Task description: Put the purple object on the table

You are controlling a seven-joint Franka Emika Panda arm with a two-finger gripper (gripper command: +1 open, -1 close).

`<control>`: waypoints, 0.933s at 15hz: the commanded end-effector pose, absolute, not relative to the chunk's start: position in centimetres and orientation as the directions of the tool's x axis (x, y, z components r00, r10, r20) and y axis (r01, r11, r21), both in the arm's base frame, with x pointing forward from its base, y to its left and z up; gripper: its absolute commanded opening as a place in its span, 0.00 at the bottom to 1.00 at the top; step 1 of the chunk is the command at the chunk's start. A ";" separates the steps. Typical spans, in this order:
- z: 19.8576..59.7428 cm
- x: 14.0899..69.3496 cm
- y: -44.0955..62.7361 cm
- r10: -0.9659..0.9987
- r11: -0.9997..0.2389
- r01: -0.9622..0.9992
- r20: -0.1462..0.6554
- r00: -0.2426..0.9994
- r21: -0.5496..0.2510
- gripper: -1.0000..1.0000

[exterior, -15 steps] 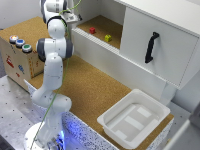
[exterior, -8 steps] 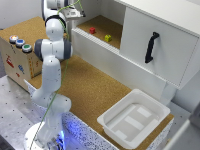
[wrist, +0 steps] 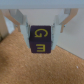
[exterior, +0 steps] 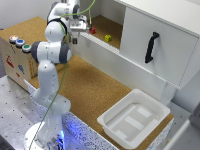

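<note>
The purple object (wrist: 41,39) is a dark purple cube with yellow letters on its faces. It sits between the two grey fingers (wrist: 23,25) of my gripper (wrist: 42,31), which is shut on it. Brown cork of the table (wrist: 20,65) lies far below the cube, and the cube does not touch it. In the exterior view my gripper (exterior: 79,31) hangs at the back of the table (exterior: 95,85), close to the white cabinet's low front wall. The cube itself is just visible there.
An open cabinet shelf holds a red block (exterior: 92,30) and a yellow block (exterior: 108,38). The cabinet door (exterior: 155,45) with a black handle is on the exterior view's right. A white tray (exterior: 132,117) sits at the table's front, and a cork-topped button box (exterior: 17,42) on the exterior view's left.
The gripper has come slightly down and toward the exterior view's right, toward the shelf opening, with the cube still held.
</note>
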State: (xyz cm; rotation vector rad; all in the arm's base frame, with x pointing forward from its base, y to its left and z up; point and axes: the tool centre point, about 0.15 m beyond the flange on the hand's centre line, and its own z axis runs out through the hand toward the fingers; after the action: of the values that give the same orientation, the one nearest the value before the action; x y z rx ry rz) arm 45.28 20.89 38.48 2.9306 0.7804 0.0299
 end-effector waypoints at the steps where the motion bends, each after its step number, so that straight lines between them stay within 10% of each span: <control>1: 31.4 41.4 16.1 0.349 -0.936 0.322 0.237 0.907 0.145 0.00; 14: 21.2 41.2 11.5 -0.080 -0.991 -0.086 -0.059 0.995 -0.102 0.00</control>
State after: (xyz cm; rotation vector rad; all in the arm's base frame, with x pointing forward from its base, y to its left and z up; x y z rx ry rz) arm 39.52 13.19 25.35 3.1006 0.0401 0.0525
